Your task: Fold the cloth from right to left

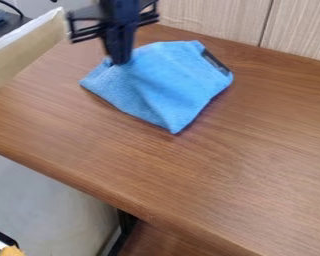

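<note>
The black gripper hangs down from the top edge of the camera view, its lower end against the upper left part of the blue cloth. A small bit of cloth shows just left of it. The cloth lies on the brown table, bunched and doubled over unevenly, with one corner pointing toward the front and another toward the left. Along its upper right edge runs a dark strip. The gripper hides the part of the cloth directly behind it.
The wooden table extends right and toward the front, where its edge slants down. A pale wood-panelled wall stands behind. At the upper left is a beige board with a white top edge. A lower brown surface shows below the table edge.
</note>
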`<state>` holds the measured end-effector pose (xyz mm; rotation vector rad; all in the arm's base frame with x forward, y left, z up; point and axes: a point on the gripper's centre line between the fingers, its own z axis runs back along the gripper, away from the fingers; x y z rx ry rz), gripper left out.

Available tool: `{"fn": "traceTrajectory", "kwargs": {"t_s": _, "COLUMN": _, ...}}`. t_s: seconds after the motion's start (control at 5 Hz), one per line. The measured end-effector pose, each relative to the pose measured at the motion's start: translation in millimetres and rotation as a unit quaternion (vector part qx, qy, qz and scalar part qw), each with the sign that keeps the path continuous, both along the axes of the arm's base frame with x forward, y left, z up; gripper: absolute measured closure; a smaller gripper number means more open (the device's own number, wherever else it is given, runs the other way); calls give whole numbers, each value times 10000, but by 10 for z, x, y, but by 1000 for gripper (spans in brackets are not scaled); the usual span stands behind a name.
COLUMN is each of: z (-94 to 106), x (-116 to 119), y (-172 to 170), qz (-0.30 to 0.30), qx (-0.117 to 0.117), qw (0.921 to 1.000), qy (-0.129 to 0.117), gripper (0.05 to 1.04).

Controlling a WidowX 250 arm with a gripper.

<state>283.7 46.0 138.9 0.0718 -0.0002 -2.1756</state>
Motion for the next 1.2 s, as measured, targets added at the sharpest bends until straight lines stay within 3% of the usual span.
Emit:
{"fn": "traceTrajectory", "kwargs": {"t_s": 0.4, "z": -532, "x": -384, "y": 438, "qz": 589, "qx": -409, "qw": 9959, "qy": 552, "gripper": 1016}}
{"fn": "traceTrajectory", "kwargs": {"t_s": 0.6, "z": -731, "x": -407, "y": 497, "qz": 619, "qx": -531, "qw": 9944, "qy": 665, "gripper": 877}}
{"fn": "traceTrajectory", "kwargs": {"t_s": 1.2, "z": -730, "x": -326, "y": 418, "qz": 484, "qx": -506, "qw": 9947, "qy": 754, "gripper": 100}}
